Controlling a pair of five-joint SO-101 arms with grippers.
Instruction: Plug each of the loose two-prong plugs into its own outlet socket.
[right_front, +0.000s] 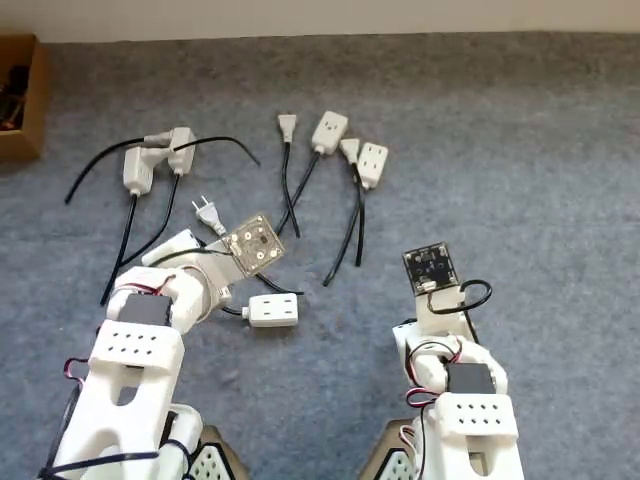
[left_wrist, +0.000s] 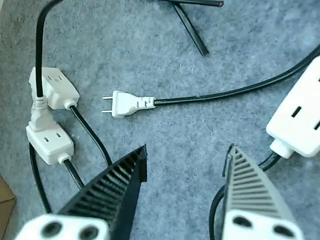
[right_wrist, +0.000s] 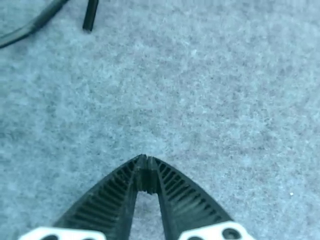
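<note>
- Hovering low over the grey carpet, the left gripper has its jaws spread wide with nothing between them. It's aimed at the loose plug.
- That plug lies flat on the carpet just past the fingertips, prongs pointing away from its black cord.
- In the high view the left arm leans forward and inward toward the loose plug.
- The right arm sits well apart from the plug. The right gripper is pinched closed on nothing, over bare carpet.
- The single socket is near the plug, right beside the left gripper's white finger.
- On the plug's other side, two sockets lie close together. A second plug sits at the nearer one, but I can't tell if it's fully seated.
- Room to move: there's a bare patch between the plug and the open jaws, with cords running along both sides.
- Farther beyond the plug lies a cluster of more plugs and sockets.
- A cardboard box sits at the carpet's edge, well away from the plug.
</note>
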